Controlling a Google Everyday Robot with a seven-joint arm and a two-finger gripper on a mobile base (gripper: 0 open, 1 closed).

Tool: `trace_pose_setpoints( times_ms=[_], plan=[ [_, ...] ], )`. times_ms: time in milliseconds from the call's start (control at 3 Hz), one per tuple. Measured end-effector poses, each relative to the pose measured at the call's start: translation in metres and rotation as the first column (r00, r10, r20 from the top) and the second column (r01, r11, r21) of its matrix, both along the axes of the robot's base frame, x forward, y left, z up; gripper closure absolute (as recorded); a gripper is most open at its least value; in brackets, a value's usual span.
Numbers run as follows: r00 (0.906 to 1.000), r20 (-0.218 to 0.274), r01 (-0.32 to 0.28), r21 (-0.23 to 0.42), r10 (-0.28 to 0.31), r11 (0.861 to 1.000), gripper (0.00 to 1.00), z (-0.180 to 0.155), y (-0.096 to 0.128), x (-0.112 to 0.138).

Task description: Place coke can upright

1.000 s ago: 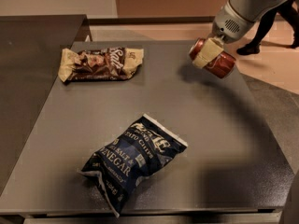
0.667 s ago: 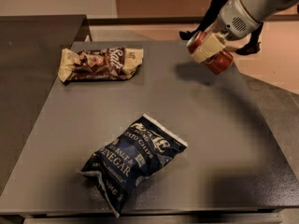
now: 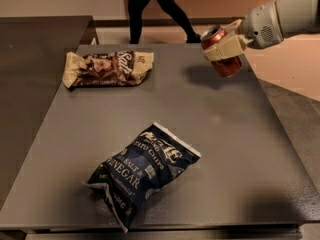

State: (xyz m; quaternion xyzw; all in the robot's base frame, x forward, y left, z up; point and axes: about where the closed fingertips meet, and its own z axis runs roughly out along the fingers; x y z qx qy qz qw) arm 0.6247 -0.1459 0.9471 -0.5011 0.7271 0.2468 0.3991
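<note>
The coke can (image 3: 223, 50) is a small red can with a silver top. My gripper (image 3: 223, 48) is shut on it and holds it above the far right part of the grey table (image 3: 215, 134). The can is tilted, its top leaning to the upper left. Its shadow lies on the table just to the left of it. The arm comes in from the upper right.
A dark blue salt and vinegar chips bag (image 3: 142, 169) lies near the table's front middle. A brown and cream snack bag (image 3: 107, 68) lies at the back left. A person's legs (image 3: 157, 9) stand beyond the table's far edge. A darker counter (image 3: 35, 39) adjoins on the left.
The arm has swung so it now reaches in from the right, and the can has turned from lying sideways toward a more upright tilt, still held at the far right.
</note>
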Motion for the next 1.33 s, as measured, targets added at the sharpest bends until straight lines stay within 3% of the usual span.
trace_pose_setpoints(
  times_ms=[333, 667, 1000, 1333],
  plan=[
    [0.9996, 0.029, -0.011, 0.156, 0.006, 0.988, 1.0, -0.002, 0.001, 0.0],
    [0.9991, 0.04, -0.023, 0.285, 0.012, 0.958, 1.0, -0.006, 0.001, -0.003],
    [0.9991, 0.036, -0.032, 0.373, 0.02, 0.927, 1.0, -0.013, 0.0, -0.006],
    [0.999, 0.029, -0.042, 0.424, 0.033, 0.905, 0.83, -0.021, 0.0, -0.01]
  ],
)
